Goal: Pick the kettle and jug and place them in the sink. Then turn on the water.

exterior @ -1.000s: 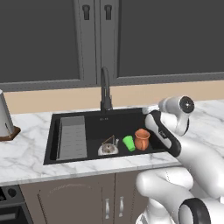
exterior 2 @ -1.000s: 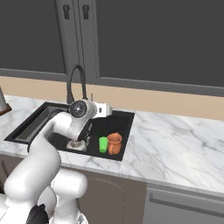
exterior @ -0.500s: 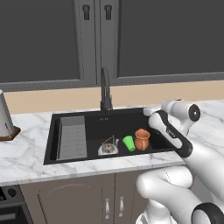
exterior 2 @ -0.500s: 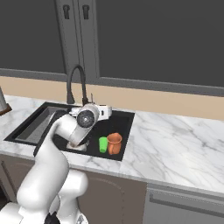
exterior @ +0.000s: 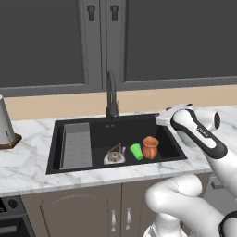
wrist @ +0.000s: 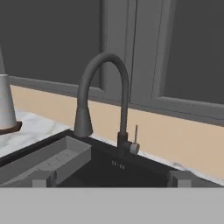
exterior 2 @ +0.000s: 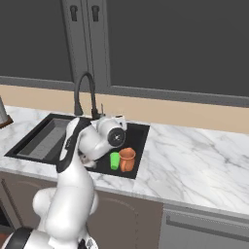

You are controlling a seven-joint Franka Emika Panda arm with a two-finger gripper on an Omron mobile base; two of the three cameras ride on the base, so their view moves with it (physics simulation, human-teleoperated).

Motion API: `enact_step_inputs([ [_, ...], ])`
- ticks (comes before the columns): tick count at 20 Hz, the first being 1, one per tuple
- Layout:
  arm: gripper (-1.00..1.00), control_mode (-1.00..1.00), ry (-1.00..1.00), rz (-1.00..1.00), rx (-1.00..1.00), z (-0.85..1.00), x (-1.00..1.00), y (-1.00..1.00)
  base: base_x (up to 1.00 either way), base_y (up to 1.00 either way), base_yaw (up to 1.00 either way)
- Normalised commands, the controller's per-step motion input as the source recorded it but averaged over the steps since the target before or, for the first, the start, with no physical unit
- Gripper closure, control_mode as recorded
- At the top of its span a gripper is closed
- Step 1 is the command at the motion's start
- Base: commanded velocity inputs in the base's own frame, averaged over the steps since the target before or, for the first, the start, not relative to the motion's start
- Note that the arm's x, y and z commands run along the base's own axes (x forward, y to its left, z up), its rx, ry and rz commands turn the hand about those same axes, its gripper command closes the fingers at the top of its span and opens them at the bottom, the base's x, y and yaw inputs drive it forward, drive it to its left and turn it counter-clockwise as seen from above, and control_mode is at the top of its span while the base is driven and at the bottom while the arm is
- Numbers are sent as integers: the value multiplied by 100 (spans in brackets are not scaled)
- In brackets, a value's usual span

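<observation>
The black sink [exterior: 55,139] holds the silver kettle [exterior: 114,157] and, to its right, the terracotta jug [exterior: 150,147] [exterior 2: 127,159]. The dark curved faucet [exterior: 111,95] [wrist: 103,100] stands at the back rim with a small lever [wrist: 135,131] beside its base. No water shows at the spout. My gripper [exterior: 162,119] [wrist: 112,179] hovers over the sink's right back corner, level and facing the faucet. It is open, with its fingertips [wrist: 43,178] wide apart and nothing between them. In the right base view my arm hides part of the kettle.
A bright green cup [exterior: 136,151] [exterior 2: 115,160] lies between kettle and jug. A grey ribbed tray [exterior: 76,145] [wrist: 48,162] fills the sink's left part. A tall whitish appliance [exterior: 4,122] [wrist: 5,105] stands on the left counter. Dark cabinets hang above the marble counter [exterior 2: 194,160].
The hand has drifted to the right above the sink's right side. Kettle, jug and cup have stayed put, and the jaws have stayed open.
</observation>
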Motion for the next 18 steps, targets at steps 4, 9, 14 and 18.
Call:
enact_step_inputs([
  [4, -100, -100, 0, 17, 0, 4, 0, 12, 0, 0, 0],
  [9, -100, -100, 0, 4, 0, -1, 4, 37, 0, 0, 0],
  [14, -100, -100, 0, 0, 0, -10, 24, 31, 0, 0, 0],
  [18, -100, -100, 0, 0, 0, -14, 29, 16, 0, 0, 0],
])
